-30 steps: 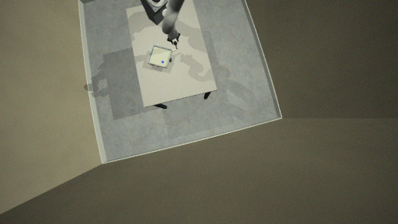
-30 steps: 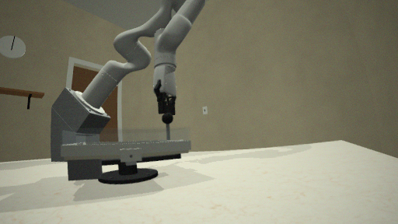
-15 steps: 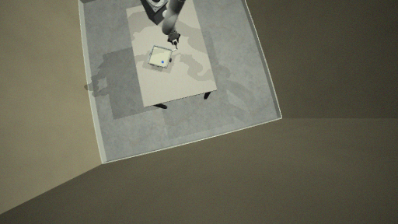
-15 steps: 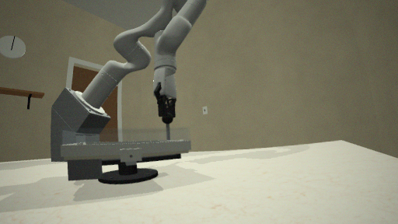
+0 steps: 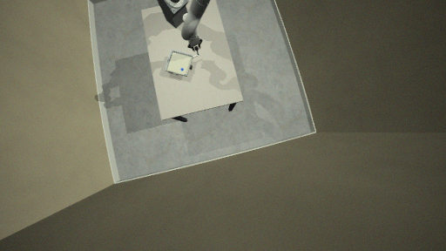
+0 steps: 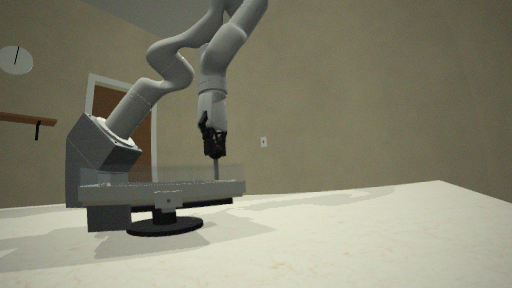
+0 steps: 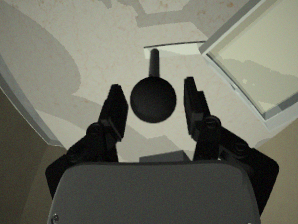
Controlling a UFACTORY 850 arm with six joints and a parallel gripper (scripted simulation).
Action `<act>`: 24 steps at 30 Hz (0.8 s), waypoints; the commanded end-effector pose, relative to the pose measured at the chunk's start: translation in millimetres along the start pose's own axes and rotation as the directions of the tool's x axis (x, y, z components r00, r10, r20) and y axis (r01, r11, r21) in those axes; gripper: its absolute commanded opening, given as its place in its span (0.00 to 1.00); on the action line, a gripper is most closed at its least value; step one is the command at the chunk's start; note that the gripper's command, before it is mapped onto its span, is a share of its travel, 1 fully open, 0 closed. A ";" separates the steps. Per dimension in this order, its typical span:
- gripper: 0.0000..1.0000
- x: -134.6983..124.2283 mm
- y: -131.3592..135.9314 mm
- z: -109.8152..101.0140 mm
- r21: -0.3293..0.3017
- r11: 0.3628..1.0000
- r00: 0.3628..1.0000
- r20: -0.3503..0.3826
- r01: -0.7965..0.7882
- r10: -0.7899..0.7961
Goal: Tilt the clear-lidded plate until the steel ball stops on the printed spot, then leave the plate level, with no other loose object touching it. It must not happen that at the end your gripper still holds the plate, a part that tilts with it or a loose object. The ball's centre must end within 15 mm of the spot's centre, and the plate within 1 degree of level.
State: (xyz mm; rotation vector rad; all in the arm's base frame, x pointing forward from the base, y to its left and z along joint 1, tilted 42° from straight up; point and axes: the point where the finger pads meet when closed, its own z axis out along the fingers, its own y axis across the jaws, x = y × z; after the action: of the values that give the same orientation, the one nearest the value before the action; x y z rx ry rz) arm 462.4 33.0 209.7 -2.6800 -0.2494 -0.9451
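Overhead, pincer spread around knob without touching, beside plate corner edge.

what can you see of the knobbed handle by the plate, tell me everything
The handle is a dark, matte round knob on a thin upright stem, standing beside the plate's corner. The knob sits between the fingers of the open gripper, with gaps on both sides, so nothing grips it. Its stem's lower attachment is unclear.
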 end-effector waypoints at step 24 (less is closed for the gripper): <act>0.61 0.5 0.1 9.9 0.000 1.000 1.000 -0.001 0.000 0.000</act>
State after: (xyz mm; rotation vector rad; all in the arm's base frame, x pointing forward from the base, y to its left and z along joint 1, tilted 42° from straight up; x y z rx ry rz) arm 468.3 36.2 202.3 -2.6800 -0.2496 -0.9455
